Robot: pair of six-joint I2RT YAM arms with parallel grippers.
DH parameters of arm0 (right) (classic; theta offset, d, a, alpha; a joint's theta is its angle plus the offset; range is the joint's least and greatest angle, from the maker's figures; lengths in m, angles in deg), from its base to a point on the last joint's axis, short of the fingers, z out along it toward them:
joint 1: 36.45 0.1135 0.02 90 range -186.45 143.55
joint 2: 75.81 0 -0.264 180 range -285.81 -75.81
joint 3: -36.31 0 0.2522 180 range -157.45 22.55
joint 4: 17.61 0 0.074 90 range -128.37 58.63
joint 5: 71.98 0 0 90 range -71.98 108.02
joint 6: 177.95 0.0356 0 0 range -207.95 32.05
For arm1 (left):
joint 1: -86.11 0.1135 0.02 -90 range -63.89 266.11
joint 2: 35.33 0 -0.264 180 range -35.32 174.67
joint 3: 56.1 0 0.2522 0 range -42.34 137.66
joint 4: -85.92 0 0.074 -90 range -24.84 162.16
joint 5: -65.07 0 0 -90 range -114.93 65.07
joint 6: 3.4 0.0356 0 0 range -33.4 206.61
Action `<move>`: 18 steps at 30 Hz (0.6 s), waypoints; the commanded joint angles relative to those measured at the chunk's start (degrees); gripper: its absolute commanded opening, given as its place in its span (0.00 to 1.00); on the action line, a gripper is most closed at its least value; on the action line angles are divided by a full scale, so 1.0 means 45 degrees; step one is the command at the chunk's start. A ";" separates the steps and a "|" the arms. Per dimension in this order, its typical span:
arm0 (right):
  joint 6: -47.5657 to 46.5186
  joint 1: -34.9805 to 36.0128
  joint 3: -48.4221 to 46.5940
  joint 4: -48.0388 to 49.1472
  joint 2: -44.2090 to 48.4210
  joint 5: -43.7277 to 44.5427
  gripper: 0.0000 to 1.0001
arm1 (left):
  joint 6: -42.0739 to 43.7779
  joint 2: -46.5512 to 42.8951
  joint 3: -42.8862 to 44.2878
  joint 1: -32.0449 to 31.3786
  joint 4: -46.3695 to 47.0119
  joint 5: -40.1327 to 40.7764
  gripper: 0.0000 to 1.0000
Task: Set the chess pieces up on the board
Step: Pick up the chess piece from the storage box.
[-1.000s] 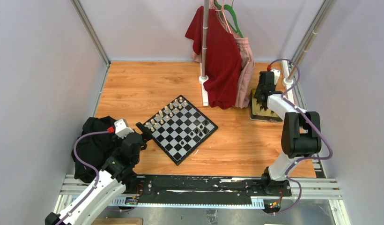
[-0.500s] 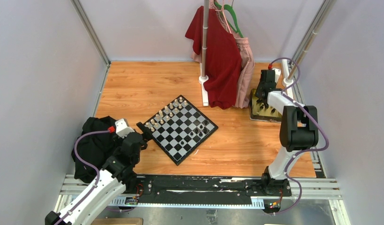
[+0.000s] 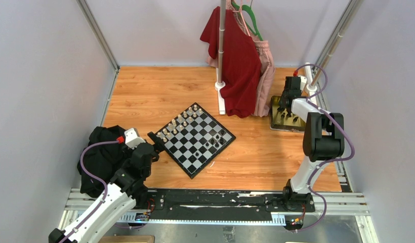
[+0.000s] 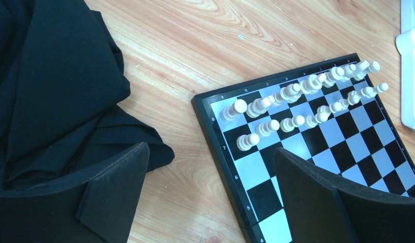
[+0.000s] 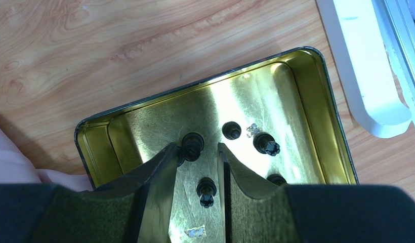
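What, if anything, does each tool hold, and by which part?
Nothing. The right tool is open above a black piece; the left tool is also open.

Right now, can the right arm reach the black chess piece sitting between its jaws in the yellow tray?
Probably yes. The right arm holds open jaws over the yellow tray, the black piece showing in the gap between them, uncovered. A neighbouring piece near the tips could get nudged.

wooden table, board, tin tray, black cloth

Bright even light, glare inside tray
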 commanded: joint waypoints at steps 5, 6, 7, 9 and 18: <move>0.0214 -0.0282 -0.0163 0.0080 -0.0476 -0.0290 0.37 | 0.0079 -0.0065 -0.0023 -0.0083 0.0445 0.0109 1.00; 0.0228 -0.0304 -0.0184 0.0087 -0.0486 -0.0316 0.37 | 0.0079 -0.0050 -0.0027 -0.0083 0.0464 0.0109 1.00; 0.0249 -0.0323 -0.0182 0.0092 -0.0502 -0.0336 0.36 | 0.0079 -0.0046 -0.0028 -0.0083 0.0469 0.0109 1.00; 0.0243 -0.0363 -0.0231 0.0086 -0.0548 -0.0477 0.35 | 0.0079 -0.0014 -0.0017 -0.0083 0.0469 0.0109 1.00; 0.0277 -0.0463 -0.0285 0.0086 -0.0617 -0.0727 0.21 | 0.0090 0.0053 -0.0008 -0.0083 0.0523 0.0109 1.00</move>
